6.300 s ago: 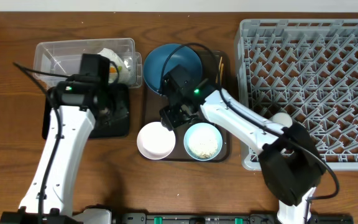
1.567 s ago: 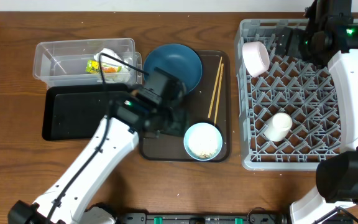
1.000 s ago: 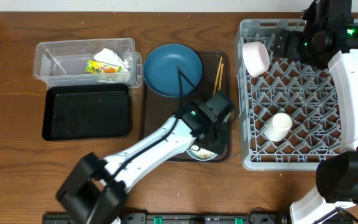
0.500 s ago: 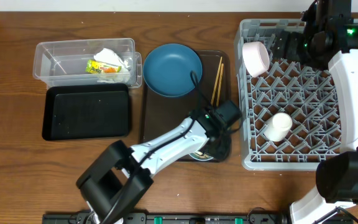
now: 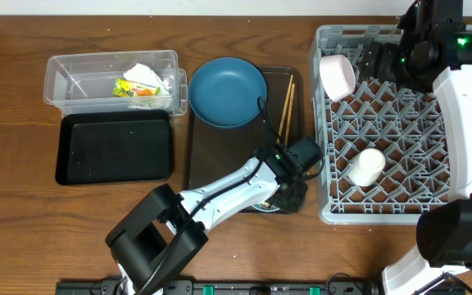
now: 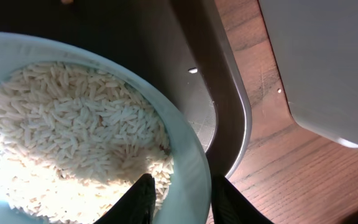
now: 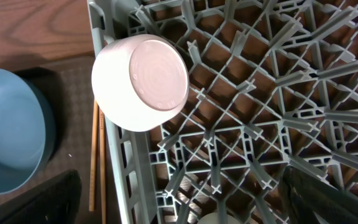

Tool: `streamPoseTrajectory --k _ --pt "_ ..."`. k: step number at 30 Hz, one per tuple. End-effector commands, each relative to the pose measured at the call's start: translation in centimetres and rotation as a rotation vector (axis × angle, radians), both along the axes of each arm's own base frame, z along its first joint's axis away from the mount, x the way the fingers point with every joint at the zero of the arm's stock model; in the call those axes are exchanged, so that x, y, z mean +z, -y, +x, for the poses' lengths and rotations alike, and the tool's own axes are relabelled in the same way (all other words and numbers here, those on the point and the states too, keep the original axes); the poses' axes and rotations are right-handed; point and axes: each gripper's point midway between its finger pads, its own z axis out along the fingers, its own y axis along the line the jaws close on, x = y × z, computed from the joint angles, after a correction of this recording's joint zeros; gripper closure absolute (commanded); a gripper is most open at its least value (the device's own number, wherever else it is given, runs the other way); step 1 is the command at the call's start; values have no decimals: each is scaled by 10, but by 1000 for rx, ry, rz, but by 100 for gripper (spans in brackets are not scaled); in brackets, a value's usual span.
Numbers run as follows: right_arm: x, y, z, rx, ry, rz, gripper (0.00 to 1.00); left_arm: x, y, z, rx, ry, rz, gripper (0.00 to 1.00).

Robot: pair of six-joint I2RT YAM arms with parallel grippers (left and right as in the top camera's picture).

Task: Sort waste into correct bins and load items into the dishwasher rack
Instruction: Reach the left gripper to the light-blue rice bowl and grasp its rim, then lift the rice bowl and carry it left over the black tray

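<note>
Left claw (image 6: 178, 198) edged right; brown wooden table (image 5: 23, 229).

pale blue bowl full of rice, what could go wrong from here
1. The left gripper straddles only one side of the pale blue bowl at its rim, one finger inside by the rice. A one-edge lift may tilt the bowl and spill grains onto the brown tray.
2. The bowl sits at the tray's corner, close to the grey rack; a swing on lift-off might bump the rack wall or the chopsticks.
</note>
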Motion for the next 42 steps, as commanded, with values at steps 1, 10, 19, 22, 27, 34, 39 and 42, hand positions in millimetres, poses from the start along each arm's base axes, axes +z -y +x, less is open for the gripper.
streamPoseTrajectory --k 1,10,19,22,27,34,39,42 --pt "11 1 -1 13 25 -5 1 -7 1 5 7 8 22 69" --pt "10 0 -2 19 21 -8 1 -8 -3 11 42 13 32 81" --pt "9 2 -3 20 16 -21 1 5 -13 20 105 9 23 94" --pt "9 3 -4 18 15 -25 1 17 -20 27 130 21 7 94" --pt "9 3 -4 19 13 -25 1 39 -36 38 180 39 -13 94" --pt "8 3 -5 33 8 -32 1 78 -68 51 268 75 -51 94" --pt "8 3 -5 46 9 -39 1 104 -90 58 327 109 -83 94" --pt "8 3 -5 48 9 -40 1 114 -109 60 367 115 -84 94"
